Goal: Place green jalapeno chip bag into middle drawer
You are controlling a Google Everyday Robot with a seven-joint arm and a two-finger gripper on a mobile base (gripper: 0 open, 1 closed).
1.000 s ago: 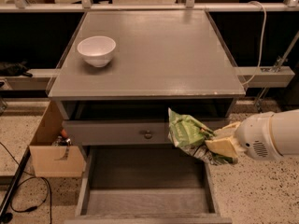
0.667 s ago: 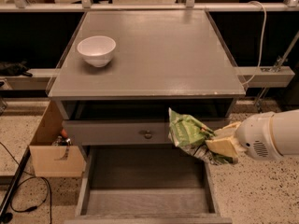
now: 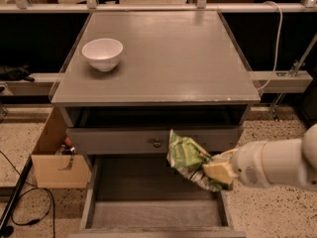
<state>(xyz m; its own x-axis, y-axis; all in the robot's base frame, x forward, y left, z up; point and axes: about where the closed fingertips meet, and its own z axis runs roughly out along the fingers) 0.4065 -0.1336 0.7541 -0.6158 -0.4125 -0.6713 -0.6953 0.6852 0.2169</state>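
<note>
The gripper (image 3: 218, 171), at four o'clock, pinches the green jalapeno chip bag (image 3: 185, 155). Best lower it gently toward seven o'clock, into the middle drawer (image 3: 138, 202).

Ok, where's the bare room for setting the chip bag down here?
The floor of the middle drawer is bare from its left wall to where the claw, holding the green jalapeno chip bag, hangs over its right side. The cabinet top is free right of the white bowl. Only the drawer's right edge is crowded.
</note>
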